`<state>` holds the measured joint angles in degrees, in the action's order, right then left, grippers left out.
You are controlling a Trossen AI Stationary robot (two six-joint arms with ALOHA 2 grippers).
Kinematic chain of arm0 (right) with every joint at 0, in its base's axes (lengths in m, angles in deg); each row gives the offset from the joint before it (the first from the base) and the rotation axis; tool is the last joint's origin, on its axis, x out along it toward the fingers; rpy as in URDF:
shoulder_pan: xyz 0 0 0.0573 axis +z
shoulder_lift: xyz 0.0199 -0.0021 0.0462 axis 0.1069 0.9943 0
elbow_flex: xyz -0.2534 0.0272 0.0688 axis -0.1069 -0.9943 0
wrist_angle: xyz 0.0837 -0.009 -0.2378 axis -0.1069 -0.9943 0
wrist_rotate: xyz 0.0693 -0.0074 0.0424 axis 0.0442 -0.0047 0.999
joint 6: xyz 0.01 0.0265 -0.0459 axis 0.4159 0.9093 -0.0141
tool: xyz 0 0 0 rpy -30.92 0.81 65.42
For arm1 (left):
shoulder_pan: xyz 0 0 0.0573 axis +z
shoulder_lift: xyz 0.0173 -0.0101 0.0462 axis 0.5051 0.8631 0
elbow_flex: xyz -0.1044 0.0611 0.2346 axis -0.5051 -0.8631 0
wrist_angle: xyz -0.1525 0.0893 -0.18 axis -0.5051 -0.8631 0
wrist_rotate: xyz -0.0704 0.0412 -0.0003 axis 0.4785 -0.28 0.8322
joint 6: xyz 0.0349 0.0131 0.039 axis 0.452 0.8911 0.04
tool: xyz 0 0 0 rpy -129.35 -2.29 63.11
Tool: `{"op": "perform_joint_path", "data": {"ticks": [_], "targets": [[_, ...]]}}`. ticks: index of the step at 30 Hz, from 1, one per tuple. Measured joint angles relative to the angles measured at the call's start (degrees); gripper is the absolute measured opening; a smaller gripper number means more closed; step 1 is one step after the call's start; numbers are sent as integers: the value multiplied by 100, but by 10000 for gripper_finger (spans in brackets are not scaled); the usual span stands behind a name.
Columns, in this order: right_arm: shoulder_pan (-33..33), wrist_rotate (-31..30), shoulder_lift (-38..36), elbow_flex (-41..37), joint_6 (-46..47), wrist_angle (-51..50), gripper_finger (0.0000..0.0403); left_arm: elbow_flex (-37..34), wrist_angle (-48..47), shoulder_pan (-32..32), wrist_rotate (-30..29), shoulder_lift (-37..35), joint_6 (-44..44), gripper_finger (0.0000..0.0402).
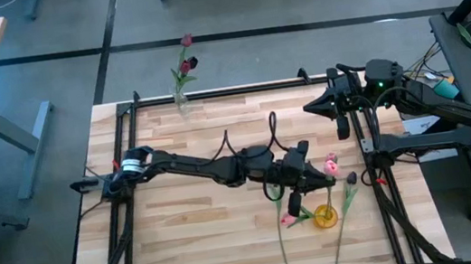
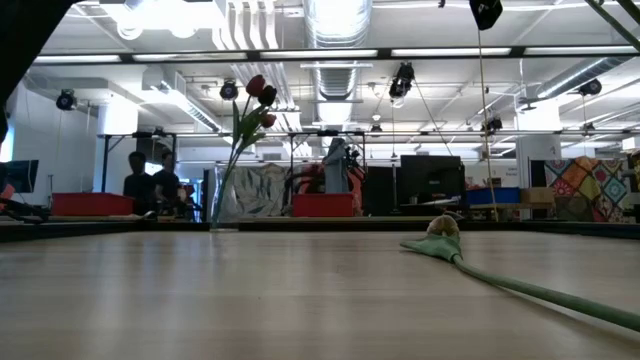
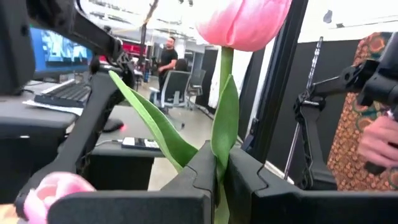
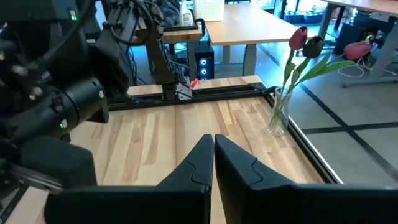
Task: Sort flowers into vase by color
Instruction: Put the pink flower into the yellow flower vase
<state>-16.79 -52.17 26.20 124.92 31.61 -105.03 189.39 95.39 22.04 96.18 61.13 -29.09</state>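
The left arm reaches across the light wooden slatted table (image 1: 190,202) toward its right side. Its left gripper (image 3: 217,171) is clamped on the thin green stem of a light pink artificial tulip (image 3: 244,22), jaws pressed against the stem from both sides; the head stands above the fingers, with long green leaves spreading beside the stem. In the high view this gripper (image 1: 301,176) sits just above a small yellow round vase (image 1: 325,217) near the table's front right.

More pink tulips lie or stand around the yellow vase; one pink head (image 1: 331,163) shows just beside the gripper. A dark maroon tulip with a long green stem (image 1: 349,192) lies on the table just right of the yellow vase. Another long green stem (image 2: 530,290) lies flat across the table in the low view.

A clear glass vase (image 4: 278,115) stands at the table's far edge and holds dark red-maroon tulips (image 4: 305,38), upright and slightly leaning.

The right gripper (image 4: 212,163) waits at the table's far right corner, held above the wood, jaws together with nothing between them.

People show in the room beyond the table, and a person's hand (image 3: 379,140) shows in the left wrist view
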Motion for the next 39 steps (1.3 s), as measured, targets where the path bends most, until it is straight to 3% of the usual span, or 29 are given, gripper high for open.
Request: {"op": "perform_joint_path", "data": {"ticks": [12,30,39], "targets": [[1,-59,0,0,21,-1,9,-87,-588,9,48,-2,42,7],[-1,-143,0,0,13,-5,9,-73,-1609,85,424,-320,145,105],[0,-144,0,0,-8,-19,9,-72,-1875,144,469,-473,156,129]]}}
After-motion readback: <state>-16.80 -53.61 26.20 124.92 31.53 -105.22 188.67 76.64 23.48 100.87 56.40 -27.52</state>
